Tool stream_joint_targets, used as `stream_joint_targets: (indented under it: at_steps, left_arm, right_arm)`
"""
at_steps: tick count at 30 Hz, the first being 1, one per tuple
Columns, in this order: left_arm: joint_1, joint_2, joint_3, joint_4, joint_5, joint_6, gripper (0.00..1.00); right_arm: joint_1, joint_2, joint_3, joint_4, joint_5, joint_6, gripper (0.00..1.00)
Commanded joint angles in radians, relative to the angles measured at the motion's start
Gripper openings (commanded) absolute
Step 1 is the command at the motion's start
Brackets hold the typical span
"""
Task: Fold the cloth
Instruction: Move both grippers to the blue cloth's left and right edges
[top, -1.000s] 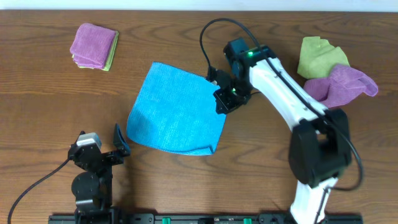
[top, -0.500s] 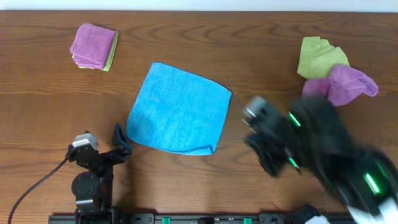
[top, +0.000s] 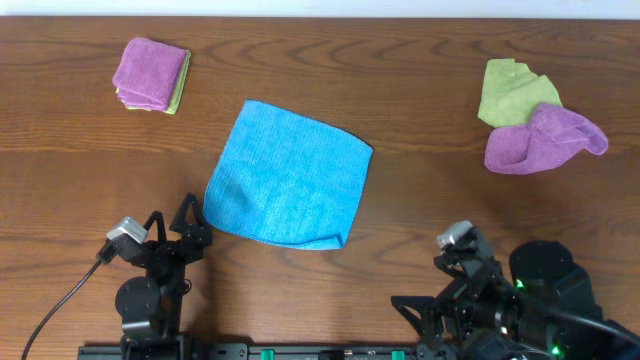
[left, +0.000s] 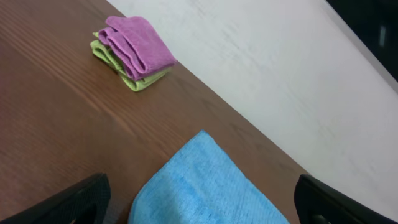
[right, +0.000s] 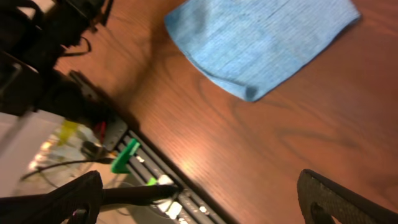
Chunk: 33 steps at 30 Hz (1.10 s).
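The blue cloth lies flat mid-table as a tilted, roughly square shape with a doubled edge along its near side. My left gripper is open at the front left, just short of the cloth's near-left corner and touching nothing. In the left wrist view the cloth shows between the spread fingers. My right gripper is open and empty at the front right, well clear of the cloth. The right wrist view shows the cloth far off, with bare table under the fingers.
A folded purple cloth on a green one sits at the back left. A crumpled green cloth and a crumpled purple cloth lie at the back right. The table's front edge has a rail with a green clip.
My right gripper was closed above the cloth's right edge; it opened and pulled back fast to the front right. The cloth stayed put. The left arm shifted only slightly.
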Motion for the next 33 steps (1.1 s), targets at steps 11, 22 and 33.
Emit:
stream_joint_targets:
  at_steps: [11,22,33]
  left_arm:
    - [0.001,-0.001,-0.029,0.046,0.061,-0.016,0.96]
    - [0.001,0.001,-0.03,0.063,0.329,-0.096,0.31]
    - [0.001,0.261,0.232,0.093,0.399,0.171,0.06]
  right_arm:
    - [0.006,-0.002,-0.002,0.05,0.029,0.092,0.98]
    - [0.006,0.042,-0.003,0.116,0.164,0.09,0.98]
    - [0.006,0.208,-0.002,0.219,0.176,0.077,0.67]
